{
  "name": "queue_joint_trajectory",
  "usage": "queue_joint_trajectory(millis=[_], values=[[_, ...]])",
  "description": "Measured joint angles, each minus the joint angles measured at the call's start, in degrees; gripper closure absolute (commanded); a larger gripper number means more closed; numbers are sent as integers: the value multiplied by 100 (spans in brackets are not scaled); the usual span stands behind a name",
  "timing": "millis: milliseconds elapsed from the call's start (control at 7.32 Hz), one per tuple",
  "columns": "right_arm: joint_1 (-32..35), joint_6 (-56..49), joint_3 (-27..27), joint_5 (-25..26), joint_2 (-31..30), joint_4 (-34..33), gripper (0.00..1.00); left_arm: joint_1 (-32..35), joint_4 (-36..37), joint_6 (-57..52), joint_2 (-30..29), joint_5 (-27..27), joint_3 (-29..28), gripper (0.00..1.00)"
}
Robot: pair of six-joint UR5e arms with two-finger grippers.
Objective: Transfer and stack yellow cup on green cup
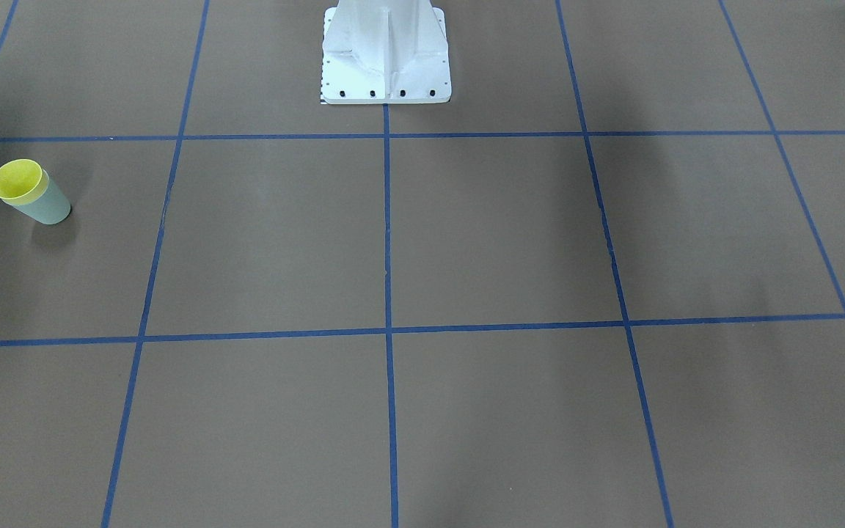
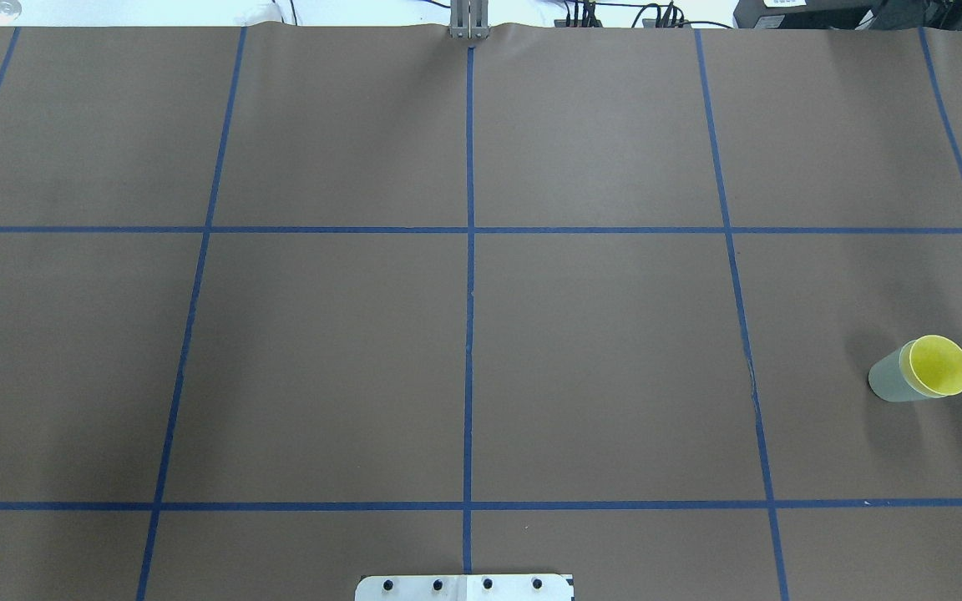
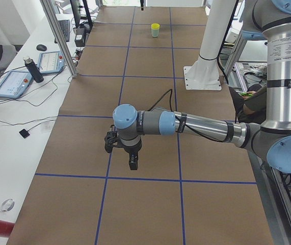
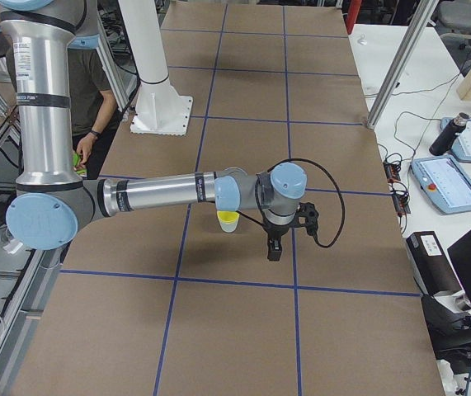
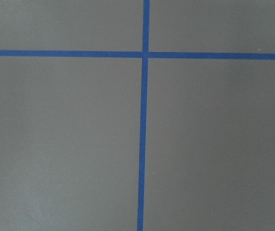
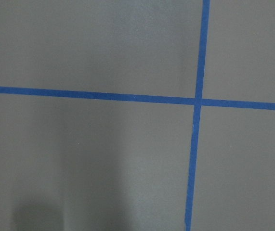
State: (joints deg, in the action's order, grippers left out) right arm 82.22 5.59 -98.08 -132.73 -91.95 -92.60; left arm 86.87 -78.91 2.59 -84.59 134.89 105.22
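The yellow cup point(image 1: 17, 180) sits nested inside the green cup point(image 1: 45, 205), upright on the brown table on the robot's right side. The pair also shows in the overhead view, yellow cup point(image 2: 939, 366) in green cup point(image 2: 888, 377). No gripper shows in the overhead, front or wrist views. In the exterior right view my right gripper point(image 4: 273, 250) hangs above the table just beside the stacked cups point(image 4: 228, 221), apart from them. In the exterior left view my left gripper point(image 3: 133, 164) hangs over the table far from the cups point(image 3: 155, 30). I cannot tell whether either is open or shut.
The white robot pedestal point(image 1: 386, 51) stands at the table's middle back edge. Blue tape lines point(image 2: 468, 250) divide the brown table. A side desk with tablets and a bottle point(image 3: 32, 69) runs along the far edge. A person point(image 4: 87, 91) stands behind the robot.
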Motion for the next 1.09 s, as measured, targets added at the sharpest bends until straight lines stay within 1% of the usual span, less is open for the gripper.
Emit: queue_joint_trajectory(millis=[410,1093], values=[[8,-22,-186,29,-224,18,0,-12,-7,11,29,15,10,0],[84,2,-315,-16,-163,-18,0,-12,-18,64,-37,79,112,0]])
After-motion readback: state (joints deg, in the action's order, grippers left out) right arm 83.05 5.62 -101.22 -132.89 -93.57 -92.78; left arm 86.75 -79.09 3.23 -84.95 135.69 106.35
